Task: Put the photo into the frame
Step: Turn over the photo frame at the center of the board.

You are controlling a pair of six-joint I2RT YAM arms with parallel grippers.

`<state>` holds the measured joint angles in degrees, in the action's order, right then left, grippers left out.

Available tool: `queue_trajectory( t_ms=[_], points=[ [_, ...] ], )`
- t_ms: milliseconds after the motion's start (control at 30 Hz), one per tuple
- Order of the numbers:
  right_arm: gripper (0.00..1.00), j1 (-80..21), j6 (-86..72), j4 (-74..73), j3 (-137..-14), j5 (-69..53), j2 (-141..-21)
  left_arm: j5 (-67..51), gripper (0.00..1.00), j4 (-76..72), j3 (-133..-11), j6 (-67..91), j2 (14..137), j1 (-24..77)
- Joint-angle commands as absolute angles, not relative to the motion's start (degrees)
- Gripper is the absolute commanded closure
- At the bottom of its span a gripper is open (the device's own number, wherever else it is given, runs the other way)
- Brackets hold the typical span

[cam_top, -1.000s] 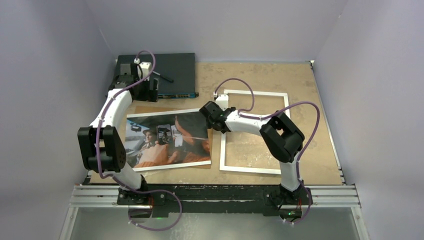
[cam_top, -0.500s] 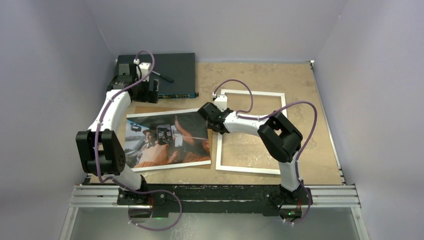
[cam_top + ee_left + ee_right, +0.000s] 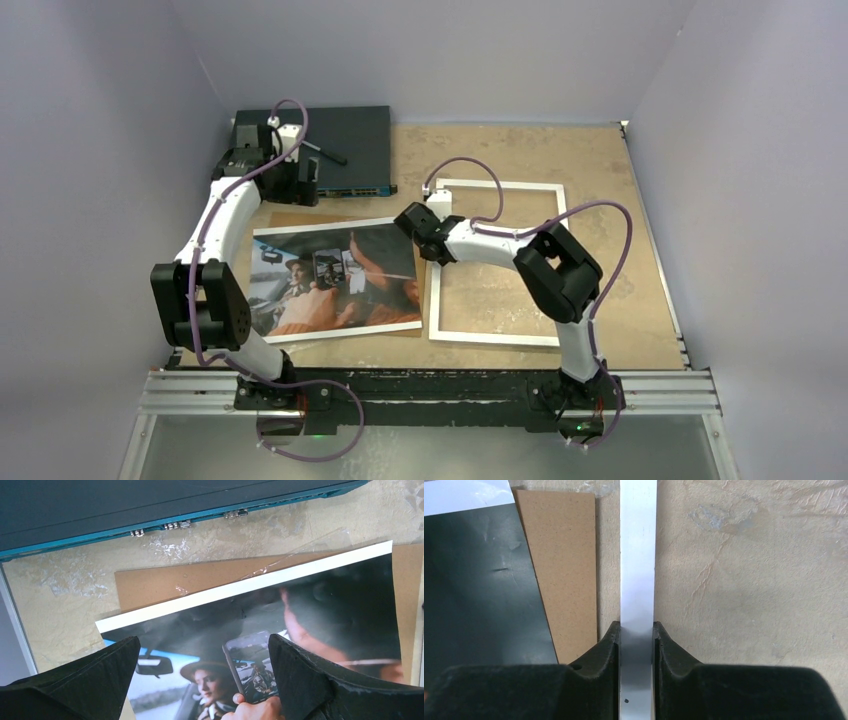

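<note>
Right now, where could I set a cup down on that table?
Bare tan table beyond the thin white rectangular frame, and the strip along its right side. The left is crowded: dark flat box, glossy photo on brown board; the right tool clamps the frame's left rail.

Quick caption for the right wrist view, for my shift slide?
The right fingers pinch a white side rail of the frame; the backing board and the photo lie beside it.

dark flat case [image 3: 355, 135]: far-left corner | brown backing board [image 3: 165, 582]: flat on table [image 3: 600, 160]
</note>
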<state>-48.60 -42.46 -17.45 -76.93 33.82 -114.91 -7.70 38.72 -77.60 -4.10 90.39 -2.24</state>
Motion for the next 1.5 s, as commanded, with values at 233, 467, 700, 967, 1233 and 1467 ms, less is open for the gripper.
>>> queue_trajectory(
  t_ms=[233, 467, 700, 967, 1233, 1467],
  points=[
    [1.00, -46.49, -37.94, -22.59, -82.66, 31.67, -106.00, -10.88, 0.00, 39.87, -78.98, -4.42, 87.37, -2.68],
    [1.00, -45.37, -37.41, -24.39, -89.07, 25.62, -100.59, -13.61, 0.00, 39.65, -77.88, -2.99, 88.09, -2.62],
    [1.00, -44.09, -40.93, -24.41, -97.70, 17.83, -96.15, -15.19, 0.00, 38.47, -77.66, -2.82, 88.17, -0.36],
    [1.00, -42.63, -47.82, -23.39, -108.22, 5.05, -96.43, -16.59, 0.00, 37.95, -77.78, -0.86, 88.23, 1.50],
    [1.00, -39.88, -59.27, -5.08, -98.71, -7.40, -89.55, -23.11, 0.00, 35.16, -75.15, 5.35, 88.26, 1.57],
    [1.00, -36.83, -70.05, 12.39, -86.66, -15.89, -84.74, -24.15, 0.00, 33.15, -74.63, 7.10, 89.10, 5.08]
  ],
)
